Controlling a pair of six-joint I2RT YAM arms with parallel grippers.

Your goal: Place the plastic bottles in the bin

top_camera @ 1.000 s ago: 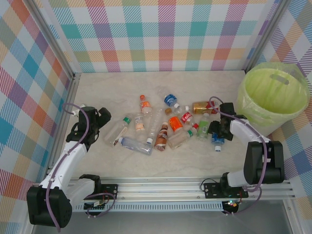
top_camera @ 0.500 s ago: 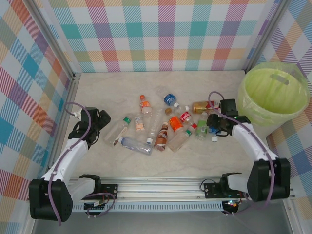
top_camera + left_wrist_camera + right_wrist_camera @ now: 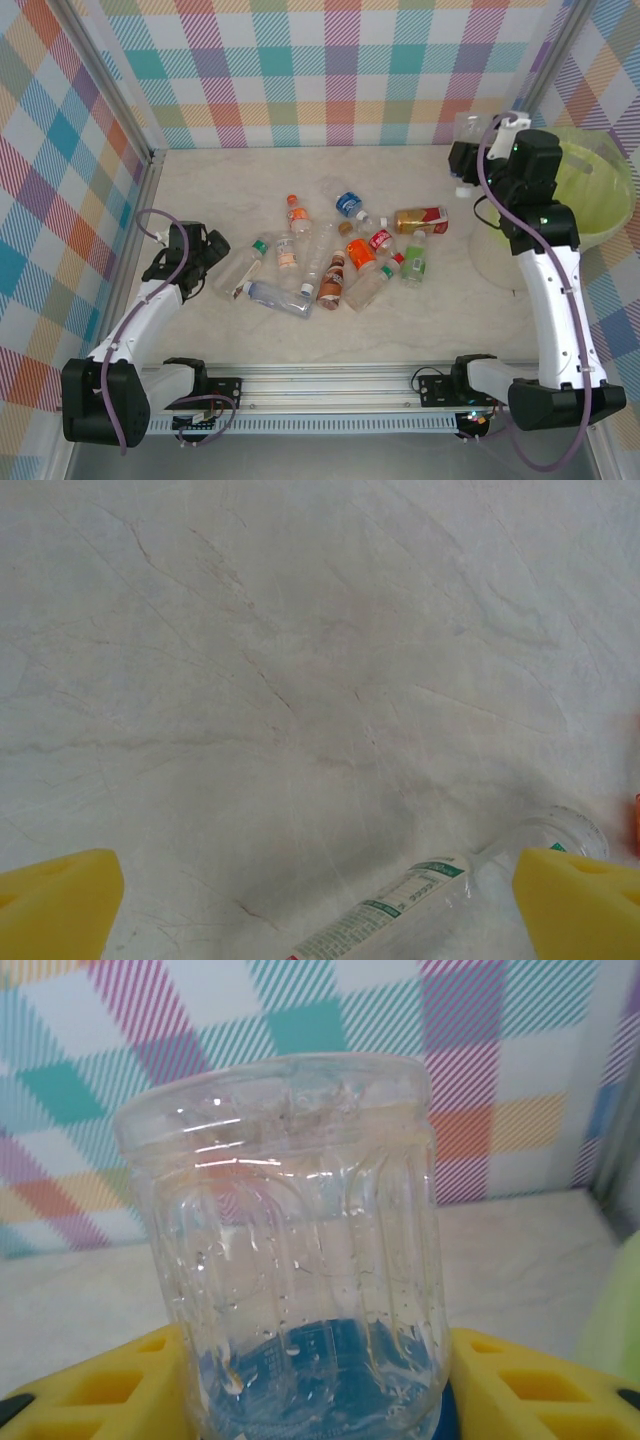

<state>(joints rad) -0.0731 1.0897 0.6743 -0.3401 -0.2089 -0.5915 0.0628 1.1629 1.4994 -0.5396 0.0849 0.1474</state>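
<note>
Bottle (image 3: 470, 130) is up off the bench (image 3: 420, 330), clamped around its blue-label end by the right gripper (image 3: 466, 158). It's just beside the bin (image 3: 605, 190) on the bin's left, and as far as I can judge not over the opening yet. For this step I'd swing further right until the bottle is well inside the rim, then let go, since dropping early could bounce it off the edge. It's thin, slick plastic, so no jerky moves. Left gripper (image 3: 208, 252) is wide open and holds nothing, low over the bench next to a clear bottle (image 3: 237, 272) at the left end of the pile (image 3: 340, 262). View-wise, the top camera gives the gripper-to-bin layout and the pile mid-bench, but the grip itself is tiny there. Right wrist shows it properly: yellow fingers (image 3: 100, 1385) either side of the ribbed body, droplets inside, and a sliver of lime bin at the right edge. Left wrist shows the clear bottle (image 3: 400, 925) lying between its fingers but nearer the right one, so I'd centre first.
</note>
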